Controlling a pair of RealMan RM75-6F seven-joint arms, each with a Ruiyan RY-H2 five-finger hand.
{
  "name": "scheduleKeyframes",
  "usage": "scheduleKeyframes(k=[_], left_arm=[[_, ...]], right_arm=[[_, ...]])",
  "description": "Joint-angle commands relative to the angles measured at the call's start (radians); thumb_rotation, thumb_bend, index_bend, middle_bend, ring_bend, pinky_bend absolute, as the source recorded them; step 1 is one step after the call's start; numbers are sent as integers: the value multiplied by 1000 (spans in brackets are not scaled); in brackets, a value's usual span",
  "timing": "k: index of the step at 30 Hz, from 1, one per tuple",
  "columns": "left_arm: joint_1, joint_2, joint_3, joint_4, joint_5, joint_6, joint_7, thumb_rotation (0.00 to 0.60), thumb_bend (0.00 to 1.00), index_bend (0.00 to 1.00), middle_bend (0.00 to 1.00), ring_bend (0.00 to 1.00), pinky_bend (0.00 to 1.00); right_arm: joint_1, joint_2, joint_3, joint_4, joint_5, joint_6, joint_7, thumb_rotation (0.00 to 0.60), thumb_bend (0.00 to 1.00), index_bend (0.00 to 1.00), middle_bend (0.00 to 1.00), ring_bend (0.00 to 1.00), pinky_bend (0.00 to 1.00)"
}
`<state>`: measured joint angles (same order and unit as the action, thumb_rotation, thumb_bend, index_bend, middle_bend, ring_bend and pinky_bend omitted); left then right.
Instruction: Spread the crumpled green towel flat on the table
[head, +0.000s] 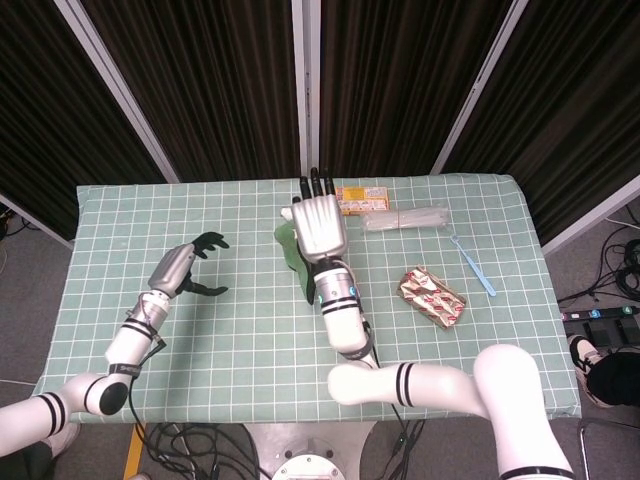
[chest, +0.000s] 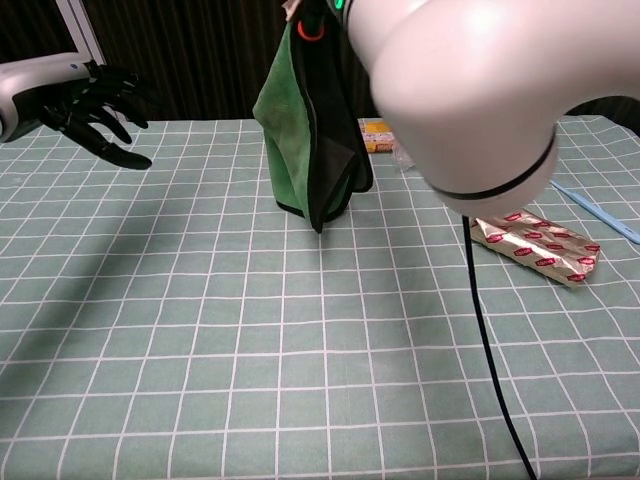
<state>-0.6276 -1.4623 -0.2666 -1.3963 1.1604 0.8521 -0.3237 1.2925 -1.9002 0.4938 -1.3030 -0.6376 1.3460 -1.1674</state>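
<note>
The green towel with a black edge hangs bunched in the air above the table's middle. My right hand grips its top corner high up; in the chest view only the arm fills the upper frame, and the hand itself is cut off. From the head view just a green sliver of towel peeks out left of that hand. My left hand hovers open over the table's left part, fingers spread, well apart from the towel; the chest view has this left hand at upper left.
A foil snack pack lies at the right. A yellow box and a clear plastic bag sit at the back. A blue toothbrush lies far right. The checked tablecloth covers the table.
</note>
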Motion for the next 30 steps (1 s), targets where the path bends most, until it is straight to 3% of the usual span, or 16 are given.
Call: scheduleKeyframes(k=[1,7,13,23,30], left_arm=[[0,0,7,9,-11,-10,2,600,31,341,289,287,345],[-8,10,14,5,-33,-41,11,456,3,316,281,288,345],[-24,9,14,-22,-60,-46,62,389,0,308,281,288,345],[-106,-50,11,-43,-218,-71,269,389,0,302,280,287,346],[-167,-121,-6,-31,-355,-18,414,392,0,302,280,287,346]], right_arm=[[49,-43,19,44,-6,18,-34,507,491,666,191,69,95],[116,-113,54,146,41,-14,-88,477,491,655,178,48,95],[168,-175,78,272,65,-63,-94,470,491,655,177,40,94],[206,-231,113,388,80,-95,-82,441,491,654,177,33,94],[196,-225,136,383,88,-103,-64,438,490,652,174,30,93]])
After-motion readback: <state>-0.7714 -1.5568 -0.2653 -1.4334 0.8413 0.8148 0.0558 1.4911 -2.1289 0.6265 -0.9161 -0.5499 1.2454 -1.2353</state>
